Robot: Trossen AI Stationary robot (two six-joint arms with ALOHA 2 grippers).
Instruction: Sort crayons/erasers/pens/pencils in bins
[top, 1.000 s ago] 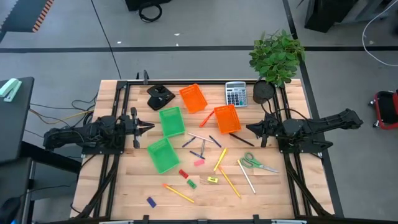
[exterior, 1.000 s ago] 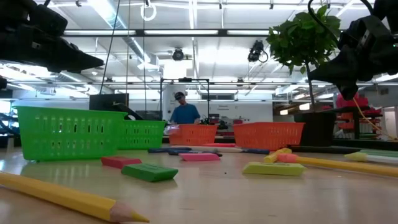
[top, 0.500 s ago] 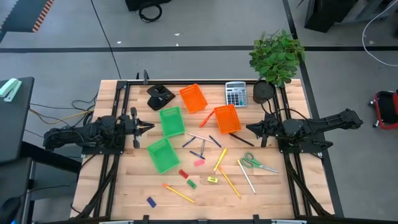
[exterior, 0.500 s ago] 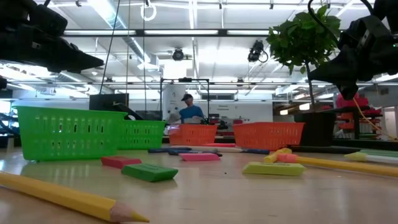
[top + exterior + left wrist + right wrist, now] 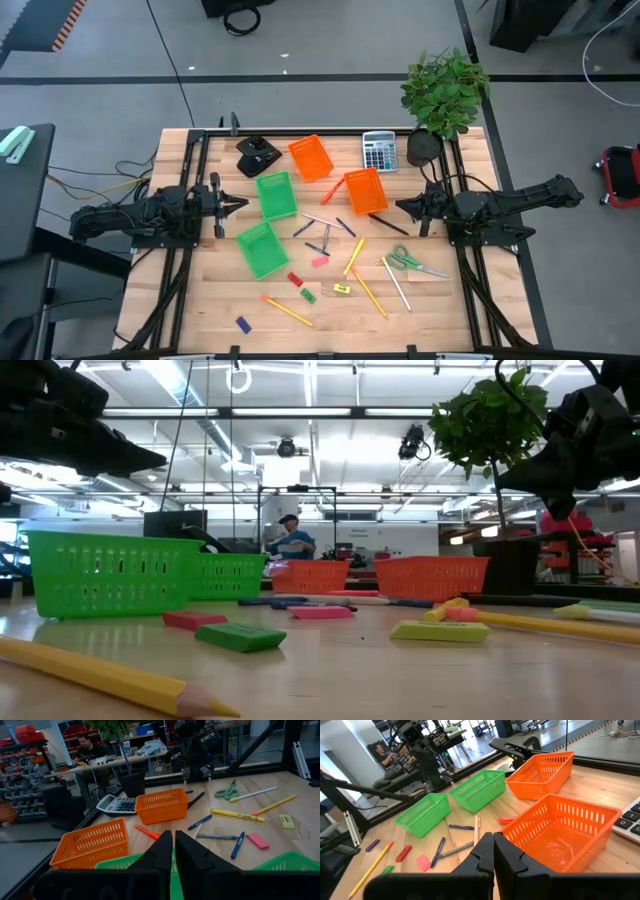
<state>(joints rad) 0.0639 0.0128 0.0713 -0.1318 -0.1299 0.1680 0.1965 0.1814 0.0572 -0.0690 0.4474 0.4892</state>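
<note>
I have both arms parked at the sides of the tabletop (image 5: pixel 440 310), above the wood and touching nothing. The left end effector (image 5: pixel 240 204) sits just beside the upper green bin (image 5: pixel 276 195), its fingers pinched to a narrow slit with nothing between them. The right end effector (image 5: pixel 402 208) hangs near the right orange bin (image 5: pixel 365 191), fingers fully closed and empty.

All four bins look empty — the second orange one (image 5: pixel 310 158) lies toward the far edge, the second green one (image 5: pixel 259 249) nearer the front. The sorting items are all loose on the wood. Pens (image 5: pixel 321 247) lie scattered between the bins, with a red one (image 5: pixel 332 191) lying between the two orange bins. Yellow pencils (image 5: pixel 287 310) lie toward the front and centre. The erasers are spread along the front: red (image 5: pixel 294 279), green (image 5: pixel 308 296), pink (image 5: pixel 319 262), yellow (image 5: pixel 342 290), and blue (image 5: pixel 243 324) well apart near the front left.

Green-handled scissors (image 5: pixel 405 262), a calculator (image 5: pixel 379 151) and a potted plant (image 5: pixel 446 90) sit on the right side.
</note>
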